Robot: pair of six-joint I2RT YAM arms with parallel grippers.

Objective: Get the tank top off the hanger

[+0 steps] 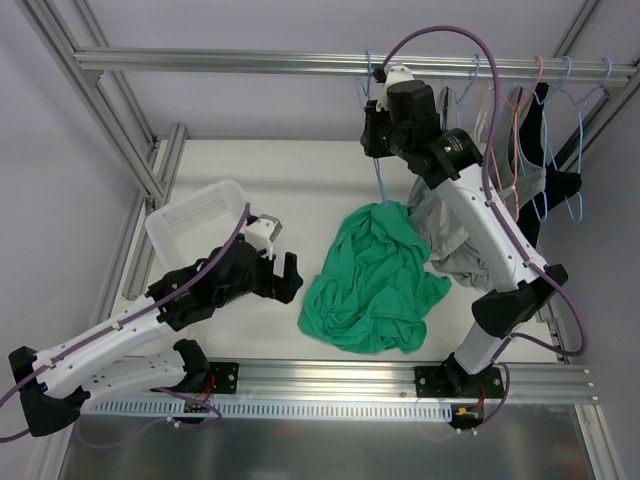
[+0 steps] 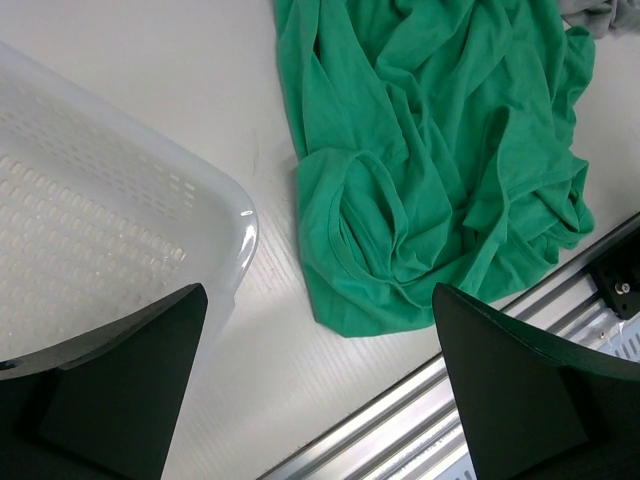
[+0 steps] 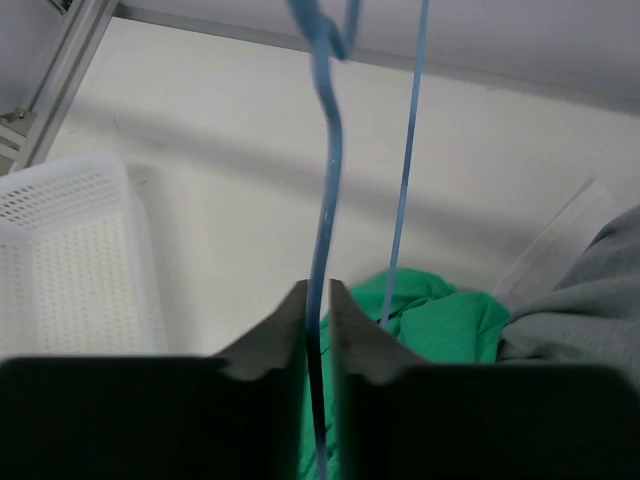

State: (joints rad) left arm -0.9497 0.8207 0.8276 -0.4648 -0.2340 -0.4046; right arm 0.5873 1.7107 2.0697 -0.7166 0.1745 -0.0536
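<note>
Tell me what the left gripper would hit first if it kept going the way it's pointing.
Probably the green tank top, at its crumpled near edge; the left gripper is open, and depth is unclear.

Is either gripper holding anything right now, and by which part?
The right gripper pinches the blue hanger on its wire neck, below the hook. The left gripper is open, holding nothing.

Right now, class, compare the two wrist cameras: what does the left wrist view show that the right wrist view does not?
Only left wrist: the open left gripper and the metal rail along the near edge. Only right wrist: the blue hanger, its wire between the fingers of the right gripper. Both: the green tank top and the white basket.
</note>
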